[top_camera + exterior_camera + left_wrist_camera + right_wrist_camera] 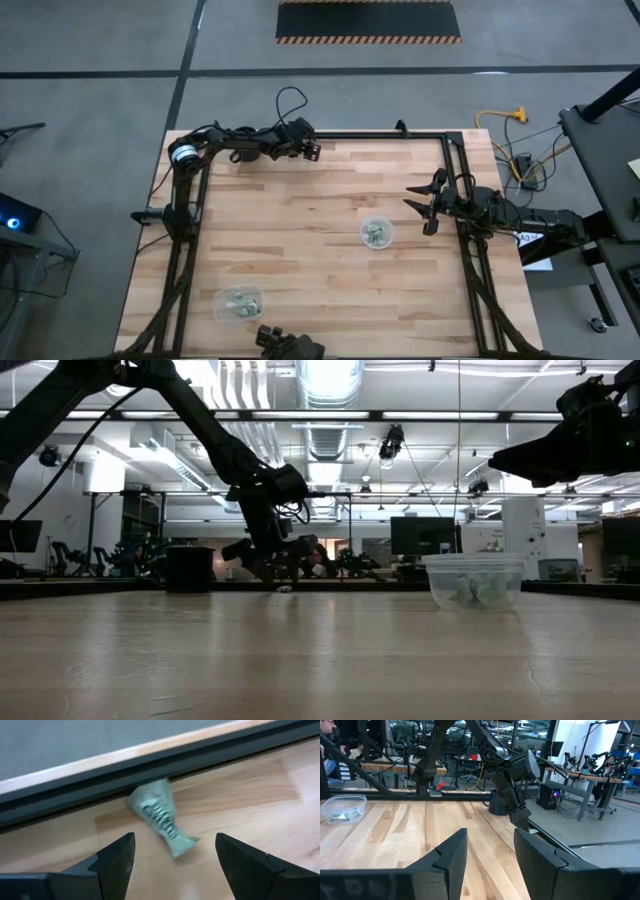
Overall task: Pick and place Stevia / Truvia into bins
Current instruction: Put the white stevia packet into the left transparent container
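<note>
One pale green-and-white Stevia packet (161,816) lies flat on the wood, close to the black rail at the table's far edge. My left gripper (175,840) is open and hovers just over it, one finger on either side, touching nothing; it also shows in the high view (311,151) and the low view (277,570). The round clear bowl (377,234) holds several packets at mid-table right. The rounded-rectangular tub (238,303), also with packets in it, stands near the near-left corner. My right gripper (425,207) waits open above the table's right side.
A black mug (188,569) stands by the far edge, behind my left arm. Black frame rails (380,136) run along the far, left and right edges. The low camera's mount (288,346) sits at the near edge. Bare wood (300,235) spreads between the bins.
</note>
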Available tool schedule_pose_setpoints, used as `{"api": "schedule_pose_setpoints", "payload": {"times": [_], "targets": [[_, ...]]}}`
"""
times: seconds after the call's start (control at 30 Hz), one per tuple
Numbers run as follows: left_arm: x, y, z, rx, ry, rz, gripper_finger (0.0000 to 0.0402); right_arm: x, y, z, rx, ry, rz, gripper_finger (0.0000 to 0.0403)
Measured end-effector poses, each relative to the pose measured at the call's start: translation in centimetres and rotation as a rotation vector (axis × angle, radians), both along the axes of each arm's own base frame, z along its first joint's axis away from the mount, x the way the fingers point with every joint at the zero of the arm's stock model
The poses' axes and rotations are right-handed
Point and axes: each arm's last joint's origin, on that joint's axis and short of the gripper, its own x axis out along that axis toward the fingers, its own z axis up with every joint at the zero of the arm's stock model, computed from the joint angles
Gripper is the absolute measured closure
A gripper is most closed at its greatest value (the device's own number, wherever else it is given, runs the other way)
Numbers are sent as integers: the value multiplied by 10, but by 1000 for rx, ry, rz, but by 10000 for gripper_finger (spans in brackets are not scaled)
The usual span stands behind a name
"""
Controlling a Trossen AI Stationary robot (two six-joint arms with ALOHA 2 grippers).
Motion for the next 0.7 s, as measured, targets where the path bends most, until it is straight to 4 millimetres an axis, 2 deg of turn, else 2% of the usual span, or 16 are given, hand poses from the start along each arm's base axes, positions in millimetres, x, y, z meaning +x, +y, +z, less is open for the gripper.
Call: {"api": "schedule_pose_setpoints", "payload": {"times": [0.3,0.7], "targets": [[-10,6,-2,-93,7,33,143,0,0,0,0,0,0,250],[1,15,19,-58,-59,-17,143,0,0,0,0,0,0,250]]}}
